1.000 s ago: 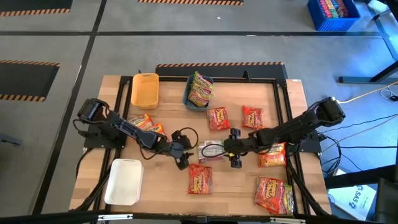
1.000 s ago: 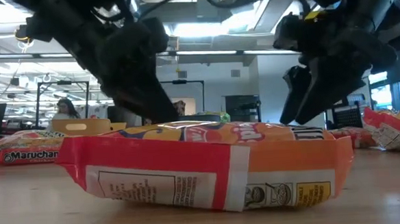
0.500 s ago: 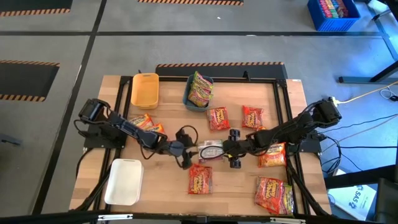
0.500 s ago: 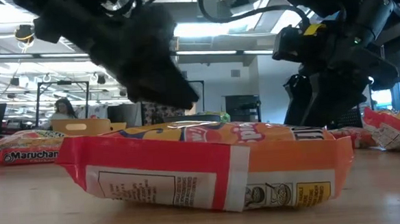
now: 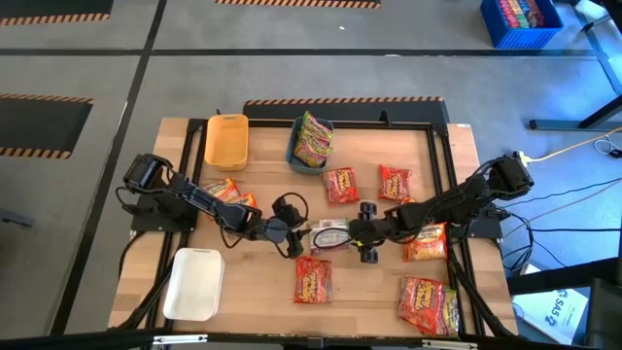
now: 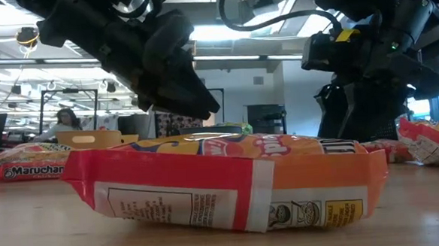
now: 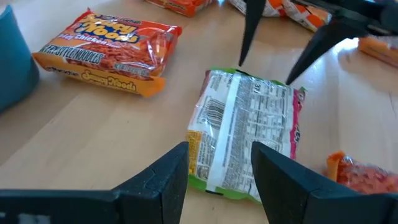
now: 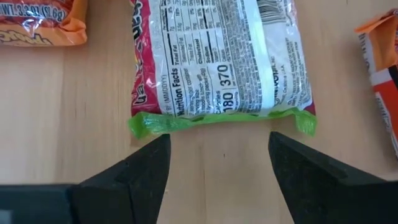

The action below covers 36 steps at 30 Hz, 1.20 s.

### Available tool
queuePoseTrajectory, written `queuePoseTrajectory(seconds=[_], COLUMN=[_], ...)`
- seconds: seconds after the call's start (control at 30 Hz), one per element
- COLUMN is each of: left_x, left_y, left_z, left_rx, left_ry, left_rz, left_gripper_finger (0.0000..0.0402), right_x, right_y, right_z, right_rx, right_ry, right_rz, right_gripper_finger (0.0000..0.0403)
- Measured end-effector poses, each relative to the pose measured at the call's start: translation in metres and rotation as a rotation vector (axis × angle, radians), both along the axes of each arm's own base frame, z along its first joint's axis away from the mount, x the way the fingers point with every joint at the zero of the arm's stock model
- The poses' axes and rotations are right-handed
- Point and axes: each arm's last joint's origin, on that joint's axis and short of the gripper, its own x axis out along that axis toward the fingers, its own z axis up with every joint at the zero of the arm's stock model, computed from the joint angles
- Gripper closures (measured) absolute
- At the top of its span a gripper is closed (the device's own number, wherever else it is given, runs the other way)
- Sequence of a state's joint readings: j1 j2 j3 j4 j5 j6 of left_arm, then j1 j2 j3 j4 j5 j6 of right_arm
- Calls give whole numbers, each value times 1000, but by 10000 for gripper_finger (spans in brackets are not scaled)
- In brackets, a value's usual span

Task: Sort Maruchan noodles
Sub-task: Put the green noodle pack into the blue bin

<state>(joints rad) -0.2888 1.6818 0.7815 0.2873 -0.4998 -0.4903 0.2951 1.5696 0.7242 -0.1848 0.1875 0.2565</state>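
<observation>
A green-edged Maruchan noodles packet (image 5: 328,235) lies face down mid-table, its white nutrition label up (image 7: 245,134) (image 8: 217,56). My left gripper (image 5: 292,237) is at its left end, open, with the fingers (image 7: 165,180) just short of the packet's edge. My right gripper (image 5: 361,238) is at the opposite end, also open, and its fingers (image 8: 134,177) straddle the green edge without touching it. Neither holds anything. Orange-red packets lie around: two behind (image 5: 339,184) (image 5: 394,182), one in front (image 5: 313,280) (image 6: 222,179), others at the right (image 5: 428,303) and left (image 5: 228,192).
At the back stand a yellow tray (image 5: 225,156) and a blue-grey tray (image 5: 295,156) with green-edged packets in it. A white tray (image 5: 194,283) sits front left. A black frame runs along the table's sides. People sit in the room behind.
My left gripper has slid a little right and back, up to the packet's left end. The right gripper edged slightly toward the packet, then stayed. The packet has not moved.
</observation>
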Motion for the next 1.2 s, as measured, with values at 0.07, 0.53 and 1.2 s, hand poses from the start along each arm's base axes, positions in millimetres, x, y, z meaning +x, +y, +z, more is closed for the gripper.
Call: queuePoseTrajectory(seconds=[0.07, 0.53, 1.2], left_x=[-1, 7, 16], left_y=[-1, 4, 8], left_z=[-1, -33, -49], left_rx=[3, 123, 80], left_ry=[9, 87, 53], left_rz=[-8, -47, -66], left_gripper_finger=[234, 234, 234], right_x=[0, -3, 18], right_y=[0, 22, 34], right_z=[0, 3, -13], right_rx=[-1, -81, -133], right_ry=[-1, -65, -196], right_rz=[-1, 95, 303], right_gripper_finger=[146, 146, 146])
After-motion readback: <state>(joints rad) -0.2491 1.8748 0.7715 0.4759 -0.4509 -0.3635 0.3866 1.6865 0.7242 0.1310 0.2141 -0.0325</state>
